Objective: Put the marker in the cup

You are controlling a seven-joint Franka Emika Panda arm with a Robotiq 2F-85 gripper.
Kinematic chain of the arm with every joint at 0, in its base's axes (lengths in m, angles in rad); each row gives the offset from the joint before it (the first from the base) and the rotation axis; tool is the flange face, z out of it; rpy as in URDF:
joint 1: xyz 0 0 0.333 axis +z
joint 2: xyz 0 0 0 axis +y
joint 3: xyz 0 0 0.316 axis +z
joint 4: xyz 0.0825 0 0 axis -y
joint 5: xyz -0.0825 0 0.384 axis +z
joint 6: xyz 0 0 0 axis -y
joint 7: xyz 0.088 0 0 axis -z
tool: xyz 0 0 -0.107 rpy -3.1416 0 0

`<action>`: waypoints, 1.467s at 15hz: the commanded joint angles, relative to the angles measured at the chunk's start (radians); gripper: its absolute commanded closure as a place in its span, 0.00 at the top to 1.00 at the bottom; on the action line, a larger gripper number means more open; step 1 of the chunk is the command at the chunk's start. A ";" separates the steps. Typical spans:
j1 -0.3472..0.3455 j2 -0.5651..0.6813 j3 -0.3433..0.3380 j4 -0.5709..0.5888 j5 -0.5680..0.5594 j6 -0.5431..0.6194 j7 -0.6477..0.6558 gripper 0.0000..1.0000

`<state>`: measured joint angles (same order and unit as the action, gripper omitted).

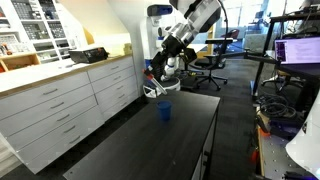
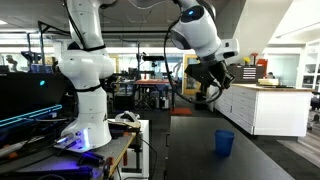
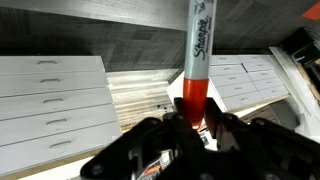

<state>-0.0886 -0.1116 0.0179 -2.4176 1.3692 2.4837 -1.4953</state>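
Note:
In the wrist view my gripper is shut on a marker, a grey Sharpie with a red lower end that sticks out from between the fingers. In both exterior views the gripper hangs high above the far end of the black table. The small blue cup stands upright on the table, below and nearer the camera than the gripper. The marker is small but can be made out in the first exterior view.
White drawer cabinets with a counter run along one side of the table. My own white arm stands on a cart beside the table. Office chairs and desks with monitors lie beyond.

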 commanded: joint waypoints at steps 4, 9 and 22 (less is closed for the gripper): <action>0.012 0.104 -0.043 0.112 0.028 -0.073 -0.117 0.06; 0.002 0.177 -0.057 0.210 0.044 -0.116 -0.166 0.06; -0.076 0.266 -0.147 0.319 0.036 -0.407 -0.211 0.06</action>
<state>-0.1402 0.1376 -0.1114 -2.1213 1.3830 2.1640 -1.6738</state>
